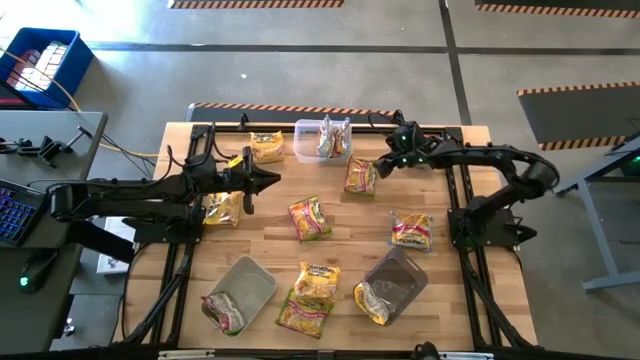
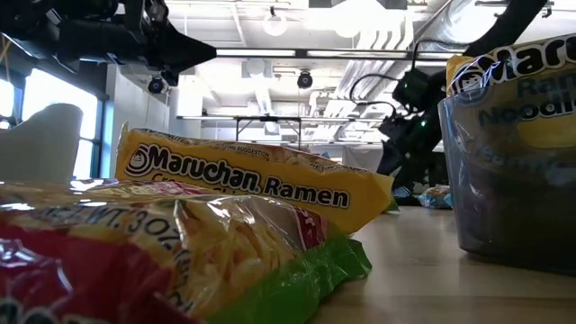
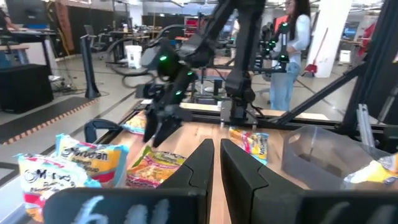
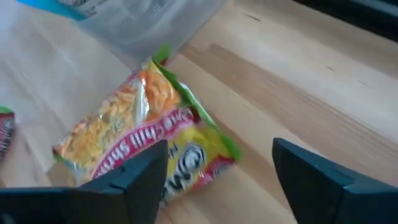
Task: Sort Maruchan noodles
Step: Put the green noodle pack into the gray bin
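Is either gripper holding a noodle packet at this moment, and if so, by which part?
Nothing is held. The right gripper is open above a packet lying on the table; the left gripper is shut on nothing.

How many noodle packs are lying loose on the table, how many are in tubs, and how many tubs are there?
Loose noodle packs on the table: 8
Noodle packs in tubs: 4 that I can make out; the far tub may hide more
Tubs: 3
Total: 15 things
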